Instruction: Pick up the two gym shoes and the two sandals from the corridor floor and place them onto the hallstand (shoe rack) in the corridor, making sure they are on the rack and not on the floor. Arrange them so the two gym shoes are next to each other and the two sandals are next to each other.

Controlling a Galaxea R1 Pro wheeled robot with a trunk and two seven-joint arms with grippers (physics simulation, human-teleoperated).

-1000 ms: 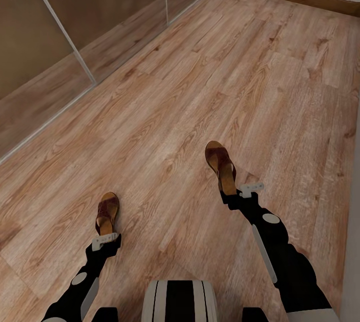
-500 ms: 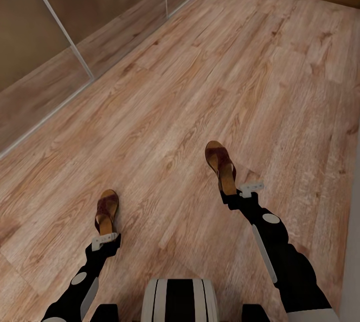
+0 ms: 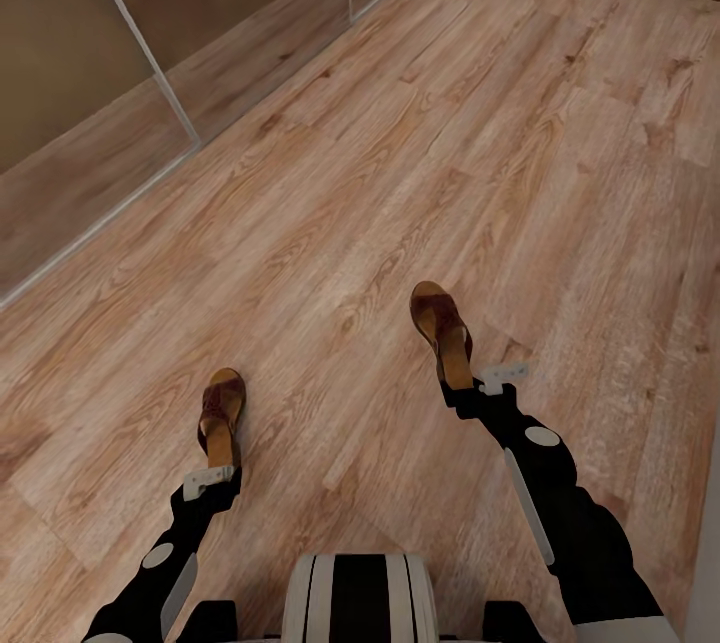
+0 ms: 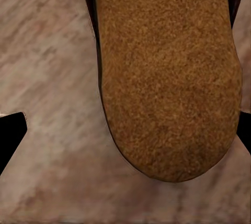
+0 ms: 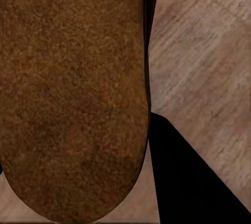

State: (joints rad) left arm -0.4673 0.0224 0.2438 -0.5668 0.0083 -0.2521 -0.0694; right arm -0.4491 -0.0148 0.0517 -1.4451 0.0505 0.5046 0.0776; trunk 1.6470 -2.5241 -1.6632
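**Both sandals in hand, rack not yet in sight**

Over the last second the floor (image 3: 420, 153) has slid under us and the far door frame has moved up toward the top edge of the head view: that is our own base or head travelling, not the things. Against our arms the right sandal (image 3: 441, 331) has kept its place, while the left sandal (image 3: 221, 415) has swung slightly, its toe now tipped a little more to the right.

We judge this a carry toward the hallstand, with both sandals off the floor.

The left gripper (image 3: 212, 476) is clamped on the left sandal's heel, and the right gripper (image 3: 470, 391) on the right sandal's heel.

Each sandal's long axis runs straight out from its gripper, toe pointing away from us; the right one leans leftward.
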